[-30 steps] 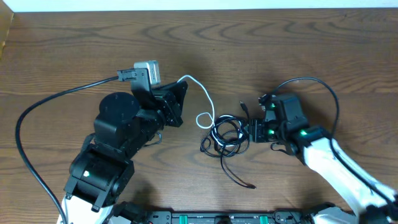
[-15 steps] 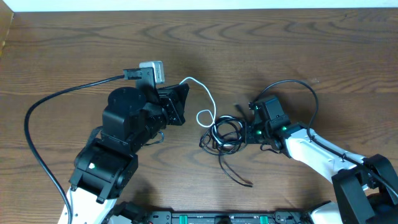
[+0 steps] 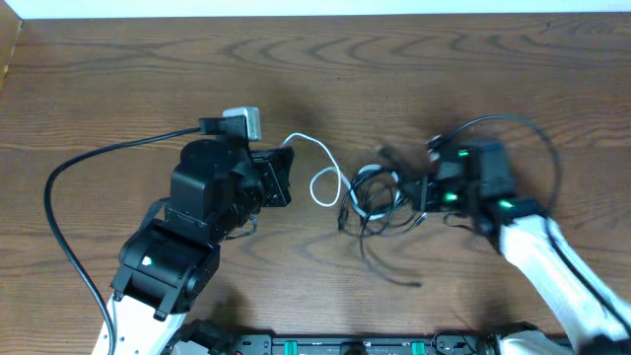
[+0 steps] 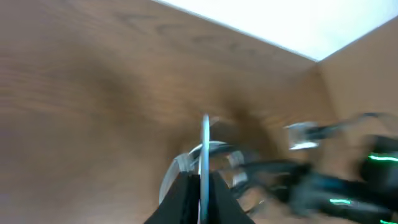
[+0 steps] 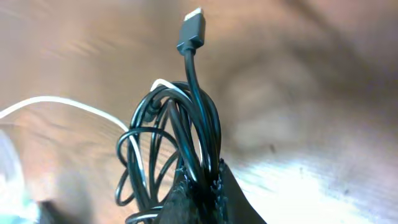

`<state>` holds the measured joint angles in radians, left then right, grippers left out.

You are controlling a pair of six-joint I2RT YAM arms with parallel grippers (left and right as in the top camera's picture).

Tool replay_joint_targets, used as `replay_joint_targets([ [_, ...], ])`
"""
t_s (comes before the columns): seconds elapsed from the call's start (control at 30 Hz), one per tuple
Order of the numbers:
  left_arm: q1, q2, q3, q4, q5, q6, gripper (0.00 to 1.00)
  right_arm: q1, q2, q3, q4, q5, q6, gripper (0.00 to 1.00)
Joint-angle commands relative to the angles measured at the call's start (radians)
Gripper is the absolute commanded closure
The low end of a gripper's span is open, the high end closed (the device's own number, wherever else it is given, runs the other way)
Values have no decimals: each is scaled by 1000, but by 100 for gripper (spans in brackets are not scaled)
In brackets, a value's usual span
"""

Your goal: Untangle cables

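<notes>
While right tool [image 5: 200, 184] grips black cables [image 5: 190, 74] — tangled.

Cables [image 3: 373, 200] just right of table [image 3: 444, 79] centre

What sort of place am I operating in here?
Likely a robot lab bench: a wood-grain table, a left arm and right arm based at its near edge, tangled cables between them.

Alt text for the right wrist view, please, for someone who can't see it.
The right fingers, at the bottom of the frame, are shut on a bundle of looped black cable, whose plug sticks out at the top. A thin white cable runs from the loops to the left edge, over a blurred wooden table.
</notes>
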<state>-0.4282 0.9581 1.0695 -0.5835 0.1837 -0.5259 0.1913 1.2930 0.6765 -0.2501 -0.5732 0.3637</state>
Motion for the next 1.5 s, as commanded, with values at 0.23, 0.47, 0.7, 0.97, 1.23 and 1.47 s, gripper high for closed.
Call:
replay_joint_targets([
  [0.23, 3, -18, 15, -66, -433, -2, 47, -193, -479, 12, -142, 73, -67, 99],
  [0.47, 3, -7, 14, -78, -237, 19, 1, -192, -607, 12, -148, 45, -58, 99],
  [0.7, 2, 9, 14, -113, 147, 315, 1, -193, -577, 12, -187, -30, 215, 99],
  [0.97, -3, 33, 14, -121, 202, 339, 1, -193, -479, 12, -326, -272, 529, 98],
  [1.23, -36, 68, 13, -127, 258, 339, 1, -193, -373, 12, -312, -425, 605, 98],
  [1.47, -56, 116, 10, -153, 258, 66, 0, -193, -338, 12, -311, -424, 699, 99],
])
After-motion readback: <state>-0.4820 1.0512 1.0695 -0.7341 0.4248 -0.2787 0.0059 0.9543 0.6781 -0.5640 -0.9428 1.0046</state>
